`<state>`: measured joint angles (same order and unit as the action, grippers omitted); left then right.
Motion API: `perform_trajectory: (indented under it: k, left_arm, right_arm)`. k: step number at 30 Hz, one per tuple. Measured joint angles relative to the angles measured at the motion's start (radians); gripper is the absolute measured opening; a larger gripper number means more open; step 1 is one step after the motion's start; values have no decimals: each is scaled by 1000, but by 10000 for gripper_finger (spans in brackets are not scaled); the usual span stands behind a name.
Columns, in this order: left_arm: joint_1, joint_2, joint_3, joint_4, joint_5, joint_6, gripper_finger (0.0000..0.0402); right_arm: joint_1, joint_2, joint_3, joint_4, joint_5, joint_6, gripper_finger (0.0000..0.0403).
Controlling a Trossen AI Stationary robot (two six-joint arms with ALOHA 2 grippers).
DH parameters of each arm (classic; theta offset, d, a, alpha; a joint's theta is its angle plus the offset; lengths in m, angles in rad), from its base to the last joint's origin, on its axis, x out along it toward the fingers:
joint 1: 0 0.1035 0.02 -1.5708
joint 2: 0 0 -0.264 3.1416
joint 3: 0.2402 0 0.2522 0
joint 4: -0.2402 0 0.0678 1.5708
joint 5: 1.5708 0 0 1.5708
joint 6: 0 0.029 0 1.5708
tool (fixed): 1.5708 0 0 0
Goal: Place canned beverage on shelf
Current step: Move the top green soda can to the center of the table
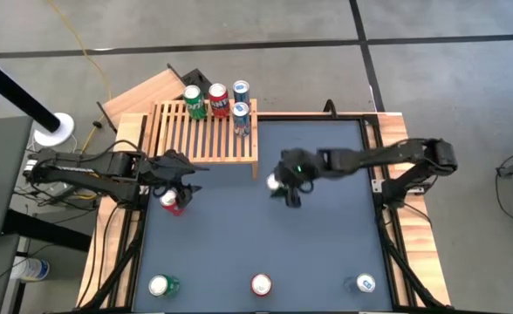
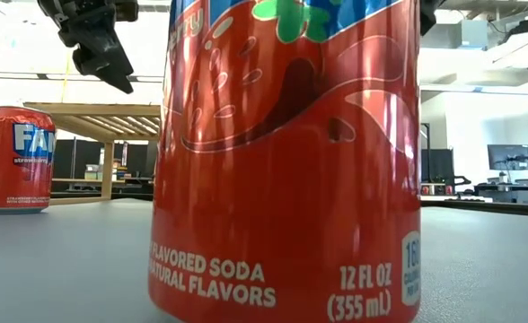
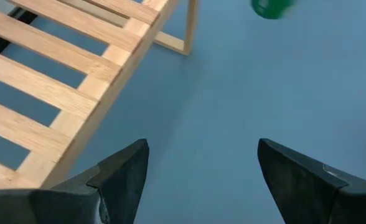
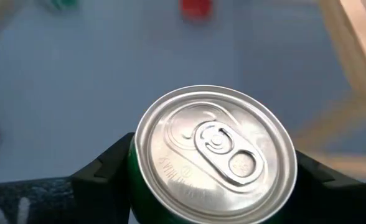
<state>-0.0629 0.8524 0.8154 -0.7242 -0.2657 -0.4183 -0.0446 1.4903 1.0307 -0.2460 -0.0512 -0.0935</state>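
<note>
The right gripper (image 4: 211,186) clasps a green can (image 4: 214,155) upright above the table (image 1: 326,235), just beside the shelf (image 1: 206,139); the left gripper (image 3: 201,180) hangs with fingers spread near a red can (image 1: 171,201).

Four cans (image 1: 215,102) stand on the shelf (image 1: 206,133) at upper left; three cans (image 1: 261,284) line the bottom edge.
</note>
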Motion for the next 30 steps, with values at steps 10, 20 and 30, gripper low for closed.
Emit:
perform_trajectory:
  k: [10,20,30]
  left_arm:
    - [-63,0,0,8,-5,-6,288]
    - [-114,0,0,1,-3,-71,288]
    - [-198,0,0,-9,-57,-112,288]
  right_arm:
    - [187,148,-136,683,50,45,271]
    - [187,446,147,661,54,96,271]
    - [188,566,361,455,106,89,279]
